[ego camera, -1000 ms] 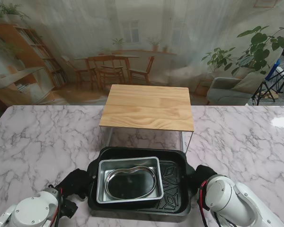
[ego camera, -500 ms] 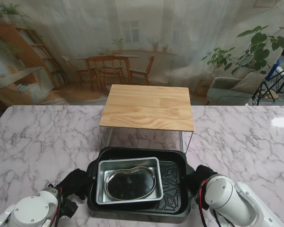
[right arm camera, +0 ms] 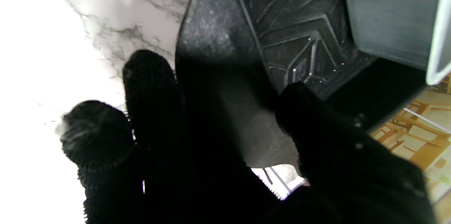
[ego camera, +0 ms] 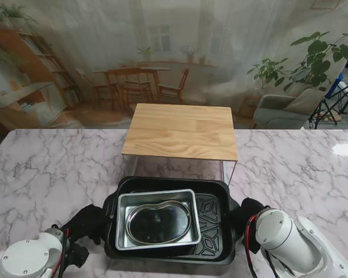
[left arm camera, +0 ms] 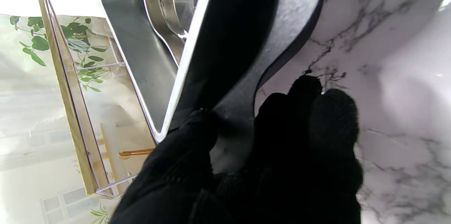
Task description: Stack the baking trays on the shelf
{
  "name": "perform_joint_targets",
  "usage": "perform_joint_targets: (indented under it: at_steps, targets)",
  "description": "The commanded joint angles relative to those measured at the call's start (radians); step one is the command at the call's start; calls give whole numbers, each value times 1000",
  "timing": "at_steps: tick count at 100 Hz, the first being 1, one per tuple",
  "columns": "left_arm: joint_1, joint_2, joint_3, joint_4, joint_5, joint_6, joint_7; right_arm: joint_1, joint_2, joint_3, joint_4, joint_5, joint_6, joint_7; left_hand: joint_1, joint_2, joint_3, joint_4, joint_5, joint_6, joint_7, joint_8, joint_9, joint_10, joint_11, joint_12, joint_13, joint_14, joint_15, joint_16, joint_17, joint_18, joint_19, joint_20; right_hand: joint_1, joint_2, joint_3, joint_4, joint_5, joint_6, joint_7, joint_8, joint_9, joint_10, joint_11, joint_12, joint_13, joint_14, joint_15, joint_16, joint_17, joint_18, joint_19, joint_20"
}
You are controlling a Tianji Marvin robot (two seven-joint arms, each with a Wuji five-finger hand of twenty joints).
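Trays gripped, shelf top bare – stacking not done yet.
L hand (ego camera: pixel 88 225) at 9 o'clock & R hand (ego camera: pixel 247 215) at 3 o'clock each clamp a handle of black tray (ego camera: pixel 214 213), near desk (ego camera: pixel 40 168) edge, 6 o'clock of shelf (ego camera: pixel 182 131). 3 nested trays: black, silver tray (ego camera: pixel 123 205), shiny pan (ego camera: pixel 158 223). 1 shelf. Left: lift onto shelf.

Nested trays (ego camera: pixel 162 220) sit nearer to me than the shelf (ego camera: pixel 182 131), perhaps just off the table (ego camera: pixel 40 168).

Overhead stand view; two close wrist views
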Motion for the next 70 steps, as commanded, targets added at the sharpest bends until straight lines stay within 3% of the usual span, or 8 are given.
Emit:
perform_joint_targets:
  at_steps: [1, 70]
  targets:
    - [1, -20, 54, -86, -30, -36, -67, -3, -39, -35, -104, 53, -30, 42, 60, -45, 46, -4, 187, -360, 163, -8, 52, -164, 38, 18, 44, 1, 47, 10, 52, -94, 44, -20, 57, -12, 43, 20, 79, -551, 45, -17, 198, -239, 67, 3, 40, 20, 86, 12, 42, 43, 55, -15]
    - [7, -6, 36, -199, -78, -43, -133, -59, -25, 63, -253, 108, -46, 104, 60, -43, 45, -6, 186, -368, 160, -8, 46, -171, 45, 26, 41, 1, 62, 16, 55, -102, 59, -34, 58, -25, 54, 20, 91, -542, 38, -13, 211, -233, 66, 8, 38, 23, 113, 12, 61, 54, 65, -36]
